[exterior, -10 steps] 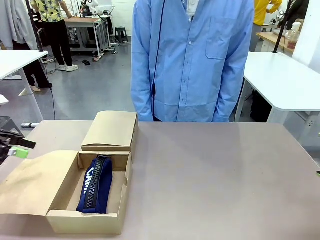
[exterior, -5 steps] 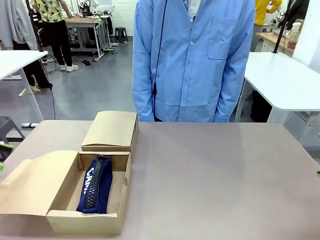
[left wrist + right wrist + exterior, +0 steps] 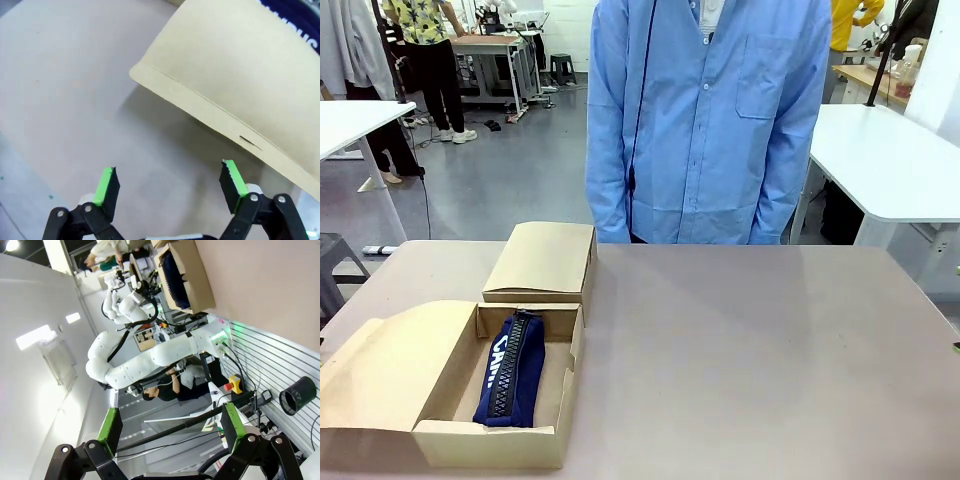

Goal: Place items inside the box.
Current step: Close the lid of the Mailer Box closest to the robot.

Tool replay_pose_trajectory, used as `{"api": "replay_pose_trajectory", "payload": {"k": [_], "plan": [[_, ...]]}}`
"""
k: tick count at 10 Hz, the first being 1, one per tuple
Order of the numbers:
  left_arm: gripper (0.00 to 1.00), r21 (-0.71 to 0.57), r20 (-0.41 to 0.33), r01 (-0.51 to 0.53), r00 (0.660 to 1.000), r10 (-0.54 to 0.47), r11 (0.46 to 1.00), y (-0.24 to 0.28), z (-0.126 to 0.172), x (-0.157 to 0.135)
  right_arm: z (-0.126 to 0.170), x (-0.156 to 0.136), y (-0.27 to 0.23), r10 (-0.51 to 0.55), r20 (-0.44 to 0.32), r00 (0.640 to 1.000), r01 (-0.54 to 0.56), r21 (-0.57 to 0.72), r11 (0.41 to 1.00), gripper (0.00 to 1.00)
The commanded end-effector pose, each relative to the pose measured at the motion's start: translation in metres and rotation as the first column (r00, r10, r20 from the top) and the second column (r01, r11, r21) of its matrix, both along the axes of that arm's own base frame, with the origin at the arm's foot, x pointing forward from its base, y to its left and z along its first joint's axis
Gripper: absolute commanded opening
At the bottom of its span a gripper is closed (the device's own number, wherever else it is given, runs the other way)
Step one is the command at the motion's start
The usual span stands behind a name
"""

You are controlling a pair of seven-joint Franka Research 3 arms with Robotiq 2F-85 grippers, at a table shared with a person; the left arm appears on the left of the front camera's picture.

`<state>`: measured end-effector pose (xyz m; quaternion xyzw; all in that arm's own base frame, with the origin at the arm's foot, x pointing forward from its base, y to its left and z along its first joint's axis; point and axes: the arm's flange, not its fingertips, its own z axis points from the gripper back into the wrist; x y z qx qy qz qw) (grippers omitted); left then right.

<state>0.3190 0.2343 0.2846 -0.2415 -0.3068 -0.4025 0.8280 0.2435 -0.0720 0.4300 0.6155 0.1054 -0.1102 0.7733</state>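
An open cardboard box [image 3: 520, 440] sits at the near left of the desk [image 3: 750, 350], and inside it lies a navy zip pencil case [image 3: 510, 372] with white lettering, zipper up, along the box's middle. The box's flap [image 3: 390, 365] spreads out to its left; a second, shut cardboard box [image 3: 542, 262] stands just behind it. A person in a blue shirt [image 3: 705, 120] stands beyond the far edge. The left gripper [image 3: 170, 182] hangs over bare desk beside the flap, jaws spread and empty. The right gripper [image 3: 170, 427] points away from the box, jaws spread, holding nothing.
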Motion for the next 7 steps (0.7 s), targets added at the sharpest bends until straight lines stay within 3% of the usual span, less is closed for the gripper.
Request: {"api": "replay_pose_trajectory", "payload": {"k": [1, 3, 5, 7], "plan": [[1.00, 0.005, 0.023, 0.065, 0.998, -0.066, 0.998, -0.001, 0.010, -0.006, 0.002, 0.000, -0.001, -0.005, 0.007, 1.000, 0.005, 0.015, 1.000, 1.00], [1.00, 0.003, 0.003, 0.016, 1.000, -0.016, 1.000, -0.001, 0.002, -0.001, 0.002, 0.000, -0.001, -0.005, 0.007, 1.000, 0.005, 0.015, 1.000, 1.00], [1.00, -0.041, 0.101, 0.025, 0.995, -0.021, 0.999, -0.006, -0.008, 0.008, 0.002, 0.000, -0.001, -0.005, 0.007, 1.000, 0.005, 0.015, 1.000, 1.00], [1.00, -0.052, 0.129, -0.006, 0.992, 0.013, 0.999, -0.007, -0.017, 0.014, 0.002, 0.000, -0.001, -0.005, 0.007, 1.000, 0.005, 0.015, 1.000, 1.00]]}}
